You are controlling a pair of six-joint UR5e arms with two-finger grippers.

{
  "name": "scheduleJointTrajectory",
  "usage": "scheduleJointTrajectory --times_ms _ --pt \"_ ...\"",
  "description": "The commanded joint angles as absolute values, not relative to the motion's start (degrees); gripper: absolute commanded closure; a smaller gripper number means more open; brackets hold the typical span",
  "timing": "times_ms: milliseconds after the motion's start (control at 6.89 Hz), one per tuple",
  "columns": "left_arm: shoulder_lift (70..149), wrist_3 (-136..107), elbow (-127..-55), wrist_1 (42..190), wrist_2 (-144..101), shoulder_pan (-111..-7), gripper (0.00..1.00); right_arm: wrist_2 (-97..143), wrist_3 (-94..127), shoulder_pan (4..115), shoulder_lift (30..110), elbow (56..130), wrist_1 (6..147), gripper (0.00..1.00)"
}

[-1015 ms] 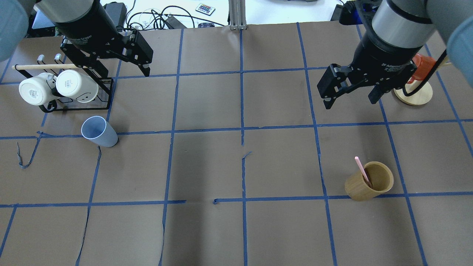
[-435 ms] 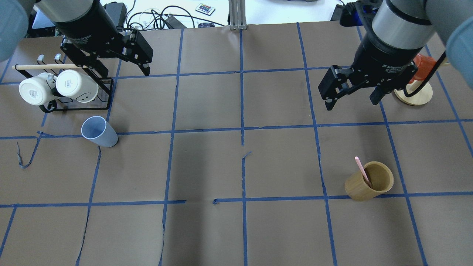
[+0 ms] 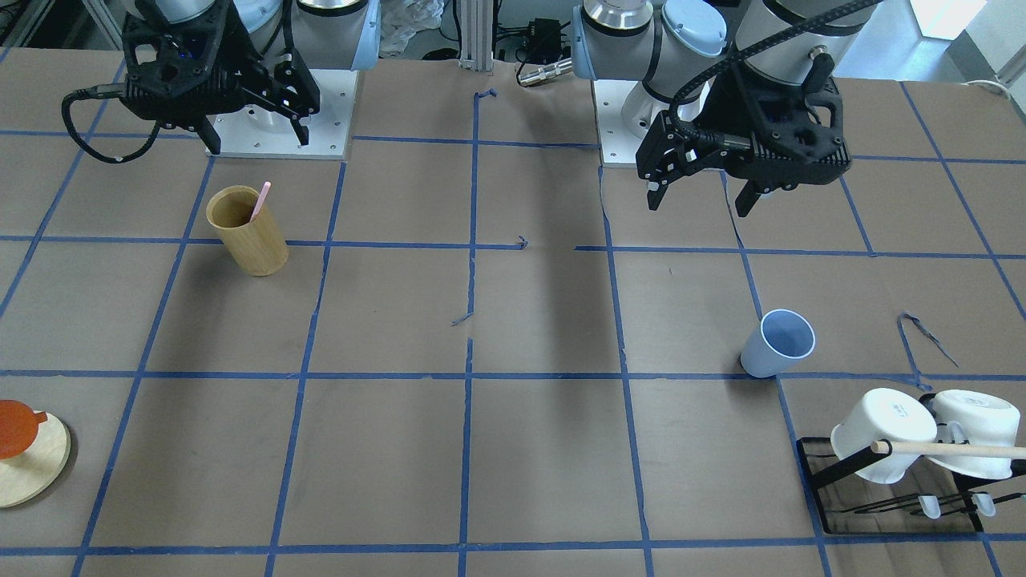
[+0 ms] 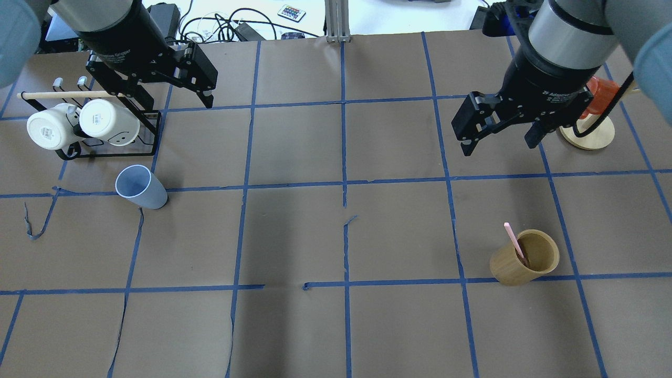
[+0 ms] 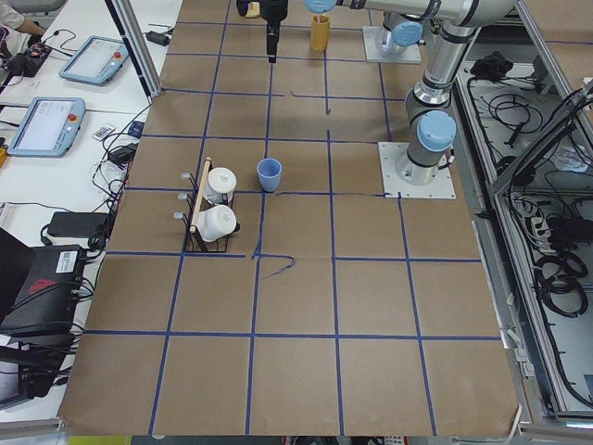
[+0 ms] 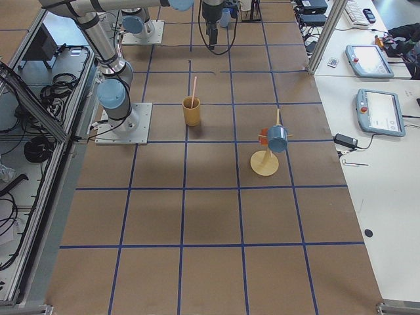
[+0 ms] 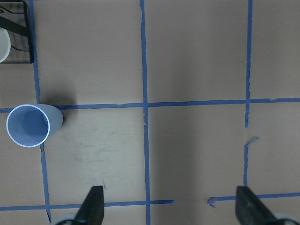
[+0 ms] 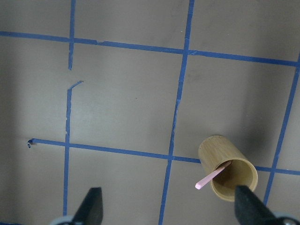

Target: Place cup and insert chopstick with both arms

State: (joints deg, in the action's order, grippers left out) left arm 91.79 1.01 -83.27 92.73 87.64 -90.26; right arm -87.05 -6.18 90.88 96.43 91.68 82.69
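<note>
"Cup [image 4: 140,188] and chopstick [image 4: 514,240]: state positions. List items from largest to smallest."

"Bench [image 4: 294,236]: covered in brown paper and divided into squares by blue tape. Left arm [image 4: 105,21]: above the far left corner of the bench. Right arm [image 4: 572,31]: above the far right part."

"State of each end effector?"

"Left end effector [image 3: 699,202]: jaws spread wide, nothing between them, held above the bench. Right end effector [image 4: 499,146]: jaws spread wide, nothing between them, also clear of the bench surface."

"Items on the bench?"

"Black wire rack [image 4: 152,131]: holds two white mugs [image 4: 102,118] at the far left. Bamboo cylinder [image 4: 530,265]: upright on the right side, well apart from the right end effector. The cup stands upright on the left side, mouth up, near the front corner of the rack, with its base at a tape line. In the left wrist view it sits outside the span of the fingers [image 7: 93,208]. The chopstick leans inside the bamboo cylinder, with its upper end projecting above the rim."
</note>
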Motion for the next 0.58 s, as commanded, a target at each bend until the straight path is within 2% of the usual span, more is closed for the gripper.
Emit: scheduleJointTrajectory --times_ms 0,435 --pt "91.76 0.97 -83.23 92.72 87.63 -90.26 0.00 -87.62 -6.42 90.79 96.24 92.02 82.27 0.00" --pt "91.84 1.23 -83.32 92.72 87.63 -90.18 0.00 -92.56 -6.59 90.70 96.50 91.50 81.83 0.00"
